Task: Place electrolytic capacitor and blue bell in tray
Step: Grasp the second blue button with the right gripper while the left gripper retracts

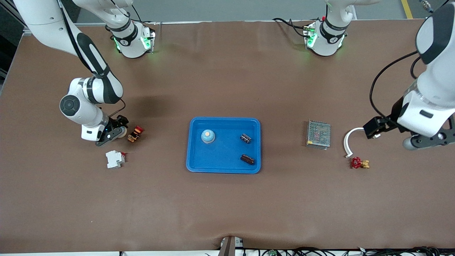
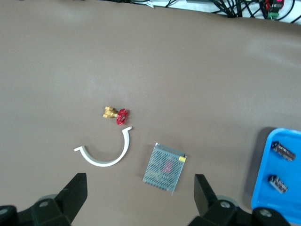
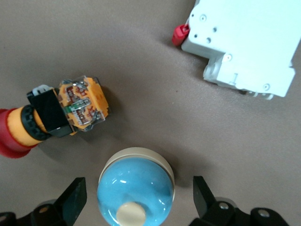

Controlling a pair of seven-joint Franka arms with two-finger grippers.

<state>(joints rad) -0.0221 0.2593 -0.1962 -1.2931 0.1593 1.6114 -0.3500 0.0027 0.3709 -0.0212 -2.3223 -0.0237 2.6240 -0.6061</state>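
The open left gripper (image 2: 138, 195) hangs over a grey mesh box (image 2: 164, 168), a white curved clip (image 2: 107, 154) and a red-handled brass valve (image 2: 116, 114); the blue tray (image 2: 280, 175) holds two dark capacitors (image 2: 282, 150).

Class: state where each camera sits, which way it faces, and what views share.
Front view: high across the table, facing both bases; right arm, left arm show.
Left wrist view: above left hand, looking down on valve, mesh box.
Right wrist view: above right hand, looking down on blue bell.
Shared: front, left wrist show tray's capacitors.
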